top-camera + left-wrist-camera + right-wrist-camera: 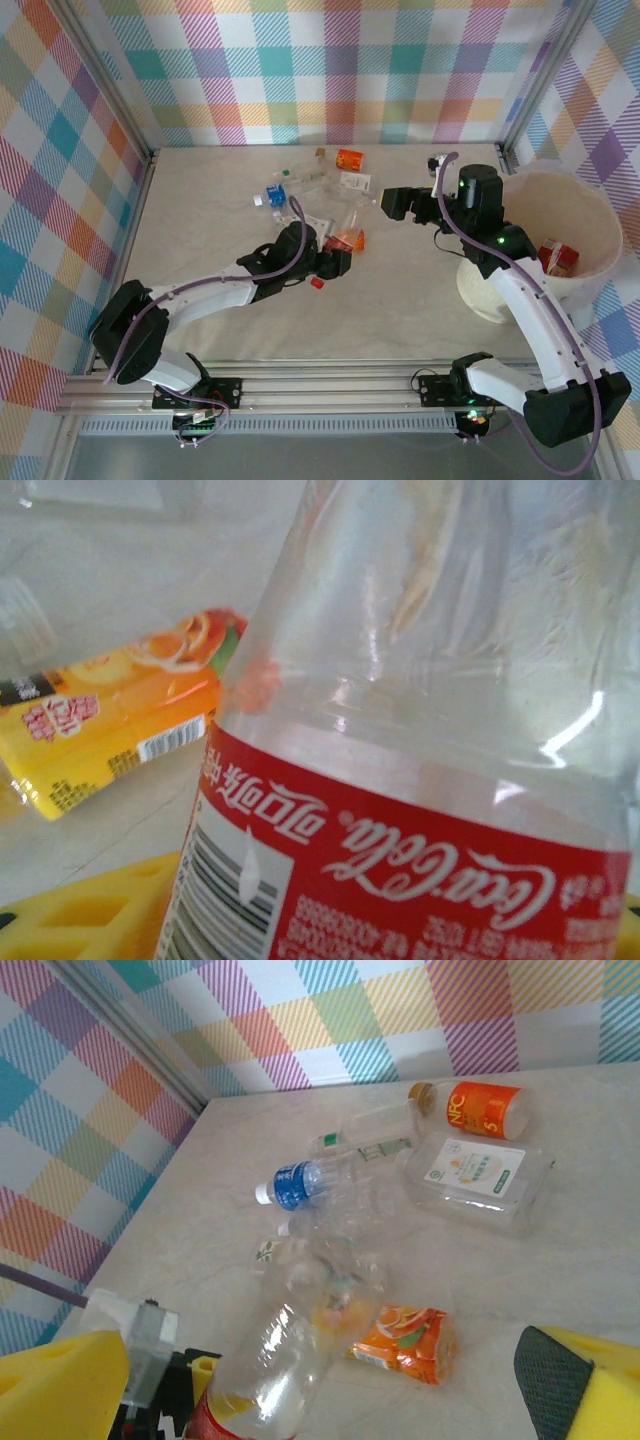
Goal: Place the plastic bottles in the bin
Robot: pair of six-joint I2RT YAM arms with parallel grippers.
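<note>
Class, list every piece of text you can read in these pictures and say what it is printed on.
"Coca-Cola", upside down: red-label bottle.
"NFC": orange bottle.
Yellow pack, white-label pack, blue-label bottle: print too small or blurred to read.

Open table (pixel 400 300) just left of the bin (pixel 478 288); farther left, cluttered plastic bottles (pixel 320 195); across its near-left wall, right arm (pixel 530 300).

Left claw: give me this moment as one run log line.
left claw: shut on cola bottle | right claw: open, above table
</note>
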